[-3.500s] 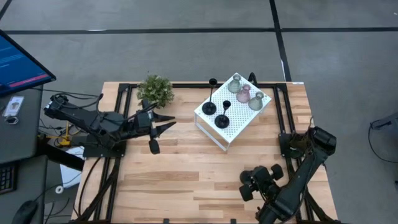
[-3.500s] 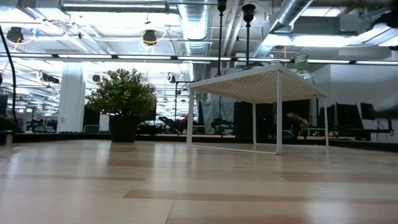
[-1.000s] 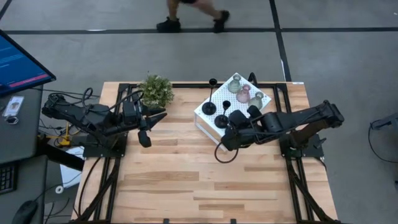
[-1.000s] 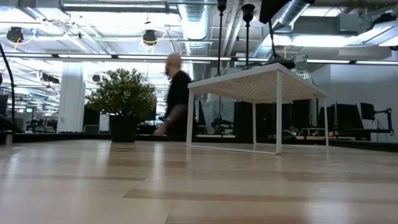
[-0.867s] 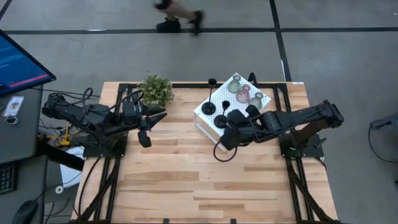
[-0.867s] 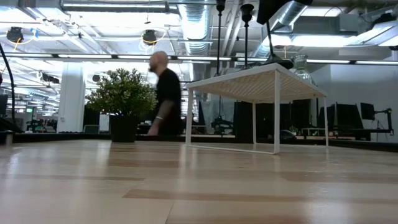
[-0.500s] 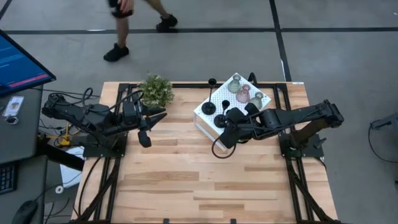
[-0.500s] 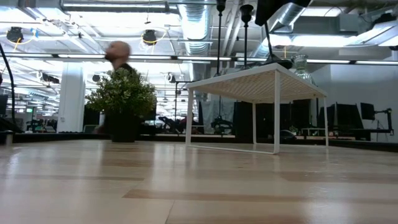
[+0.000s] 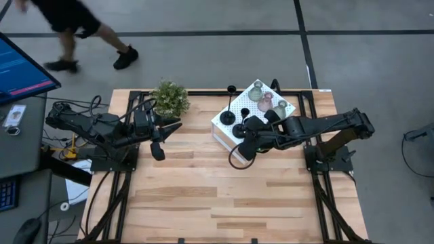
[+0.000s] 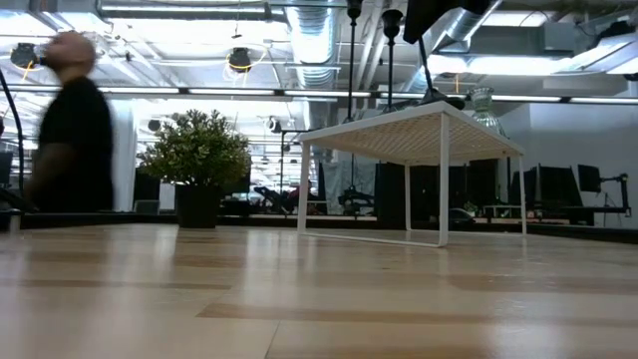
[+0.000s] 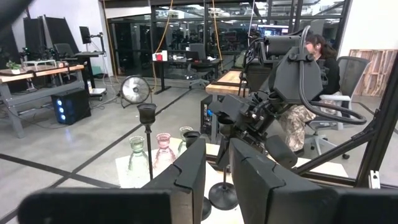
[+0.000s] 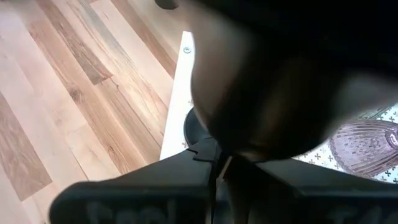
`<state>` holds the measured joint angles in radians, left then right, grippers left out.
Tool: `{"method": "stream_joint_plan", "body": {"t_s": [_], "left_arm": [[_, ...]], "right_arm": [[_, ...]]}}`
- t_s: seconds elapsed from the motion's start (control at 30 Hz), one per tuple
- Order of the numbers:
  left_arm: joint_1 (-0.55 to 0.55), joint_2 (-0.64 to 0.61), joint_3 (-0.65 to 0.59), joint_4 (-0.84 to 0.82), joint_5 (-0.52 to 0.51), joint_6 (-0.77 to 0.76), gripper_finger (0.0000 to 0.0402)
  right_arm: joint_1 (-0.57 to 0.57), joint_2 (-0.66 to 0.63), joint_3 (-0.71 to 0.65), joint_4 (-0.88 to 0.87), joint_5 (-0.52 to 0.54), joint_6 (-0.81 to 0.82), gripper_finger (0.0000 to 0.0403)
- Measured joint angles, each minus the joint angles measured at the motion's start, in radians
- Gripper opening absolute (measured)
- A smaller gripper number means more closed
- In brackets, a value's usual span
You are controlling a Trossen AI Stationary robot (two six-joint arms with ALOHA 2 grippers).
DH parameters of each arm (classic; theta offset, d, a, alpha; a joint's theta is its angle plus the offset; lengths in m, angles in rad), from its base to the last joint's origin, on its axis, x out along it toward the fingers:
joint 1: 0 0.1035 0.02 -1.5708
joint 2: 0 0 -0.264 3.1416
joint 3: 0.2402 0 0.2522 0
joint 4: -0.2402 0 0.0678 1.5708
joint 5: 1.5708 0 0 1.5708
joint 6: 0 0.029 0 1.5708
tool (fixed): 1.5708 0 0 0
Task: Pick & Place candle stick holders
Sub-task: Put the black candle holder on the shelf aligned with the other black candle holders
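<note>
pale wooden plank surface (image 9: 203,196) on a black frame, grey floor around it; a person (image 9: 68,20) in dark clothes walks past the far left corner, blurred at the left of the low view. a potted plant (image 9: 169,99) stands at the far edge, and to its right a white perforated box (image 9: 234,146) sits at an angle. on the box: two greenish-grey glass holders (image 9: 256,91), a pink glass holder (image 9: 266,103) between them, and black holders (image 9: 228,117) with round bases toward the plant side. the right gripper (image 9: 245,130) lies over the box's near corner, at a black holder's base; it is shut. the left gripper (image 9: 168,129) hangs beside the plant, well apart from the box, fingers parted and holding nothing. the low view alone shows the box standing on thin legs, open underneath, with two black stems rising above it. the left wrist view alone shows an office with desks, a floor fan, and a seated person behind the right arm. the right wrist view is mostly dark, showing a box edge and ribbed pink glass.
</note>
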<state>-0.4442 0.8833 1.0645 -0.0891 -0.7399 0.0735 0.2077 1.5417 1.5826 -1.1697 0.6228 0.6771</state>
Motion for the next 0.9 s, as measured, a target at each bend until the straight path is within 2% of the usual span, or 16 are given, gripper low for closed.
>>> {"method": "stream_joint_plan", "body": {"t_s": [0.37, 0.6, 0.73, 0.9], "left_arm": [[0.0, 0.0, 0.0, 0.0, 0.0, 0.0, 0.0072], [0.0, 0.0, 0.0, 0.0, 0.0, 0.0, 0.0072], [0.0, 0.0, 0.0, 0.0, 0.0, -0.001, 0.0072], [0.0, 0.0, 0.0, 0.0, 0.0, -0.002, 0.0072]], "right_arm": [[-0.001, -0.034, -0.002, -0.002, 0.026, -0.033, 0.0005], [0.049, -0.145, -0.002, -0.042, 0.07, -0.014, 0.0005], [0.115, -0.203, -0.008, -0.049, 0.138, 0.017, 0.0005], [0.209, -0.298, -0.162, -0.037, 0.212, 0.178, 0.0005]]}}
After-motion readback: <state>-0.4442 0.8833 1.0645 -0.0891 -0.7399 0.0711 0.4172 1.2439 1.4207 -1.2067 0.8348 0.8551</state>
